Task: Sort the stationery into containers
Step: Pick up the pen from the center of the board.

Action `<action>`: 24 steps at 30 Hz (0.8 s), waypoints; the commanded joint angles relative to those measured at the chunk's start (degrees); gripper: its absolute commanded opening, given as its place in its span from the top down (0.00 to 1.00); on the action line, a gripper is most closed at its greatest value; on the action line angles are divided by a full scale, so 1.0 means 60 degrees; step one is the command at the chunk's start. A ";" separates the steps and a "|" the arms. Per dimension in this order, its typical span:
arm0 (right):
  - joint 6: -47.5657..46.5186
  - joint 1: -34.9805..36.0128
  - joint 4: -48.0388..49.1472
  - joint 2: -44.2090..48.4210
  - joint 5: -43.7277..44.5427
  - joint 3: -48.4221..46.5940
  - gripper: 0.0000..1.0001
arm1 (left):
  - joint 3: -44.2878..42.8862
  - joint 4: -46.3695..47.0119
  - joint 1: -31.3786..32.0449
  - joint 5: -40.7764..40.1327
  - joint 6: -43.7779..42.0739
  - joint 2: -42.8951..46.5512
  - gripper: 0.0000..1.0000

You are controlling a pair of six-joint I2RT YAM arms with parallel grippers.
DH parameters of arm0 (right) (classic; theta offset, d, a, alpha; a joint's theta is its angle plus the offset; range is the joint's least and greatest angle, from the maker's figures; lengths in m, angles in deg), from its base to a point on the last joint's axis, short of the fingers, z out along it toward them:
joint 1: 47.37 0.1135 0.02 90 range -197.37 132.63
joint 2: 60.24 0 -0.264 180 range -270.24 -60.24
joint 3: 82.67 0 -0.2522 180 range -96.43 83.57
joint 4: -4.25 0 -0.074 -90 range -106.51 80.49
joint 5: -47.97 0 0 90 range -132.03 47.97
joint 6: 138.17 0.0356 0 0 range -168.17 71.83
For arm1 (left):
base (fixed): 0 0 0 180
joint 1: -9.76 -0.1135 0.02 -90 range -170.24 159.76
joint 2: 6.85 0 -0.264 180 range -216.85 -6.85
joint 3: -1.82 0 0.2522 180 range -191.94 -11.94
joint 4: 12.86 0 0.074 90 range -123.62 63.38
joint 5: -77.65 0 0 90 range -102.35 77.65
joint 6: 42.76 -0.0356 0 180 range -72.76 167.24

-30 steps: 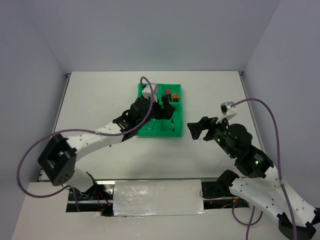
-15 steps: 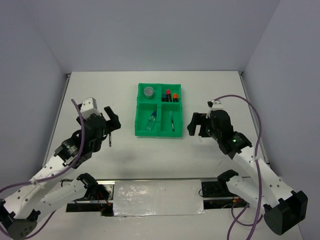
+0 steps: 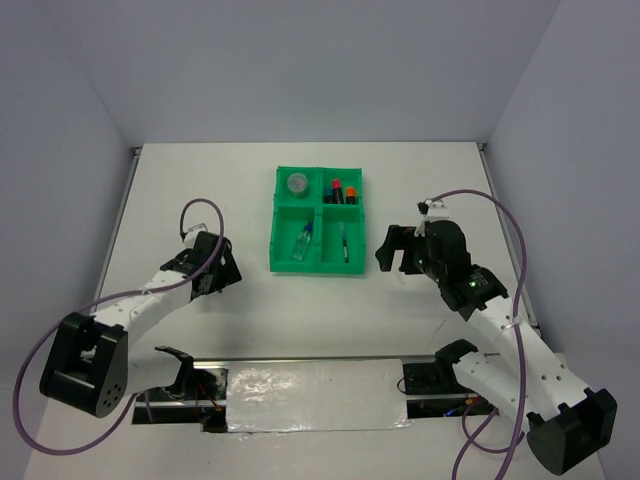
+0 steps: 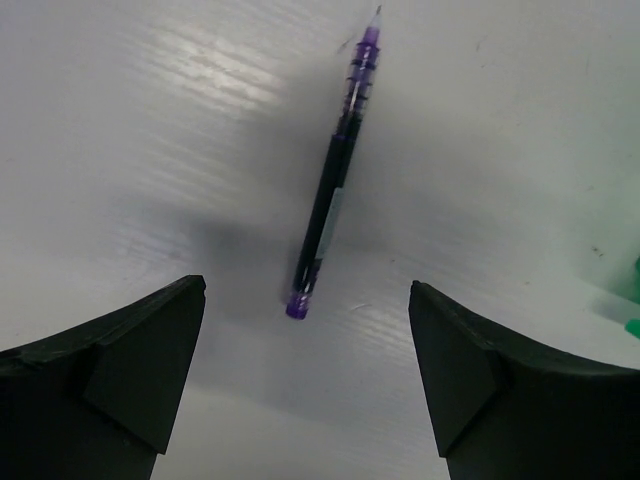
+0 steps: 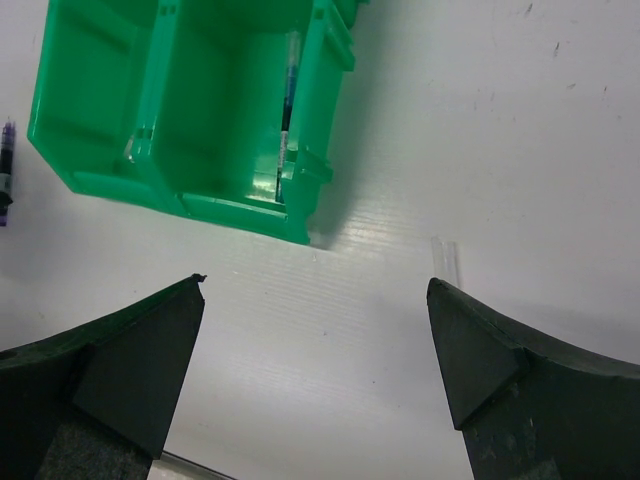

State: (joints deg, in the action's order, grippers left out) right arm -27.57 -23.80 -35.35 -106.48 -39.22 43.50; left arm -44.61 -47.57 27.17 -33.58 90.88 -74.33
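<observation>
A thin purple-and-black pen [image 4: 333, 190] lies on the white table, its blunt end just beyond my left gripper [image 4: 307, 290], which hangs open above it with nothing between its fingers. In the top view that gripper [image 3: 216, 266] is left of the green four-compartment tray [image 3: 320, 205] and hides the pen. The tray holds a grey disc [image 3: 297, 183], red-capped markers [image 3: 341, 190], a small clear bottle [image 3: 303, 241] and a thin pen [image 3: 343, 243]. My right gripper [image 3: 390, 251] is open and empty, right of the tray [image 5: 230, 205]. Its view shows the pen [image 5: 287, 110] in the tray's near compartment.
A small clear tube-like piece [image 5: 446, 254] lies on the table near my right fingers. The loose pen's end [image 5: 5, 175] shows at the left edge of the right wrist view. Grey walls enclose the table on three sides.
My left arm has pulled back from over the tray, swung left and come down over the loose pen, jaws open. The right arm has drawn in slightly and then held still.
</observation>
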 commanded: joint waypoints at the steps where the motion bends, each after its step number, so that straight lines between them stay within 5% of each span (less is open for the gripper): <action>1: -0.0211 -0.0076 0.0206 0.0250 -0.0263 -0.0250 0.00 | -0.0327 0.1103 -0.0176 0.0740 -0.0226 -0.0572 0.05; 14: -0.0196 -0.0076 0.0675 0.0968 -0.1082 0.0072 0.00 | -0.1995 -0.0592 -0.1392 0.2176 -0.1105 -0.2870 0.16; 24: -0.0430 -0.0091 0.0646 0.1685 -0.1596 -0.0015 0.00 | -0.2437 -0.1855 -0.1408 0.1811 -0.1604 -0.3854 0.29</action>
State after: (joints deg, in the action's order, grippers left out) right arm -28.82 -24.01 -34.26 -97.80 -46.65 43.52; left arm -59.87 -54.21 18.93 -23.11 82.46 -95.20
